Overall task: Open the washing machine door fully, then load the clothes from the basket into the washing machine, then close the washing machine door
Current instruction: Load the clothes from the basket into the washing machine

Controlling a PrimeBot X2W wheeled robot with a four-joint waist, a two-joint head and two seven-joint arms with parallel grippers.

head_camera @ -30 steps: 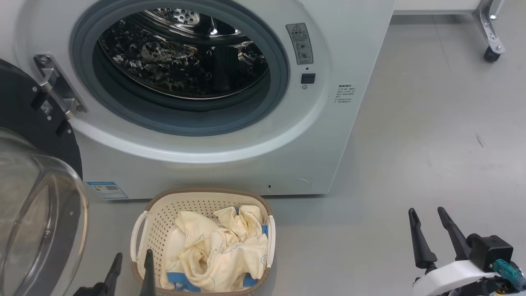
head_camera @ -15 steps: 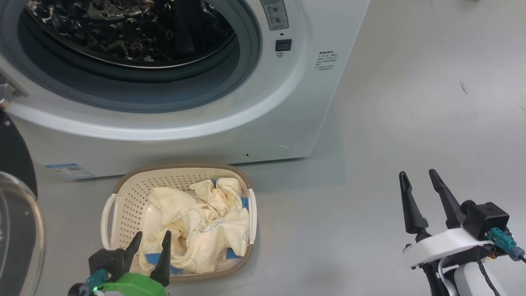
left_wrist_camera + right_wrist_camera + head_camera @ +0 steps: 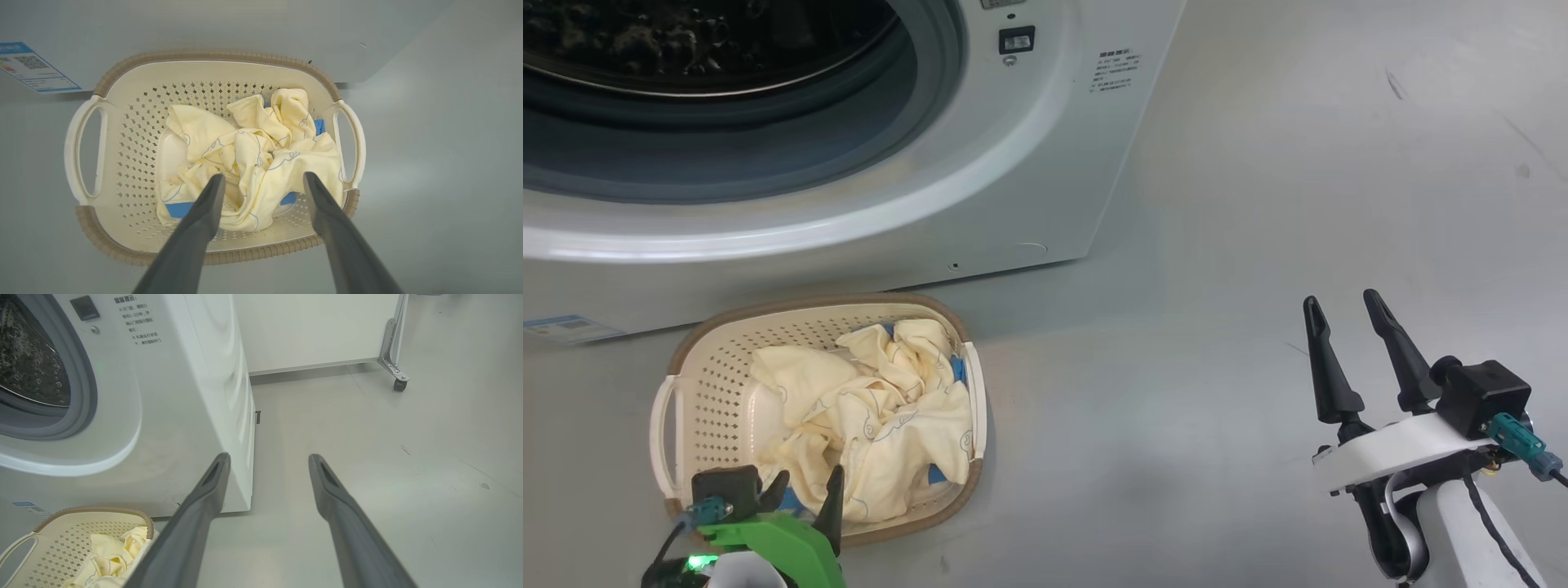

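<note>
Left wrist view: clothes (image 3: pixel 253 151) in the basket (image 3: pixel 212 56) lie beneath parted fingers (image 3: pixel 204 214).

Head view high, left wrist view close above shared basket (image 3: pixel 715 384).

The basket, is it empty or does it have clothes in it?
Not empty: the clothes lie crumpled inside the basket, with part of its perforated wall bare beside them.

Bright even light, soft shadows; the washing machine (image 3: pixel 1045 163) looks sharp.
</note>
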